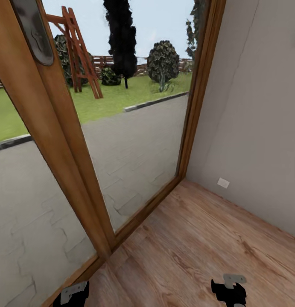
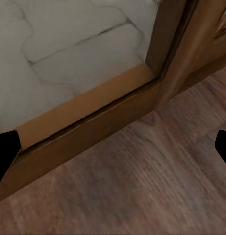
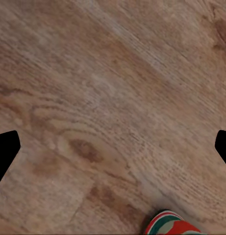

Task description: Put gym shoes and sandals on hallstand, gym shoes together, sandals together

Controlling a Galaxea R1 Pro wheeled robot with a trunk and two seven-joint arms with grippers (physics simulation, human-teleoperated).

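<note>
Both grippers, left (image 1: 74,294) and right (image 1: 228,292), spread wide and empty above the corridor floor (image 1: 198,238). One gym shoe (image 3: 169,224) just peeking near the right fingers. Beyond, glass door (image 1: 134,140) close ahead; risk of bumping its frame when turning.

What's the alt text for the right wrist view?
Wood-grain corridor floor seen between the open right claw's two dark fingertips at the frame's side edges. The red, green and white tip of a gym shoe pokes in at one edge.
</note>
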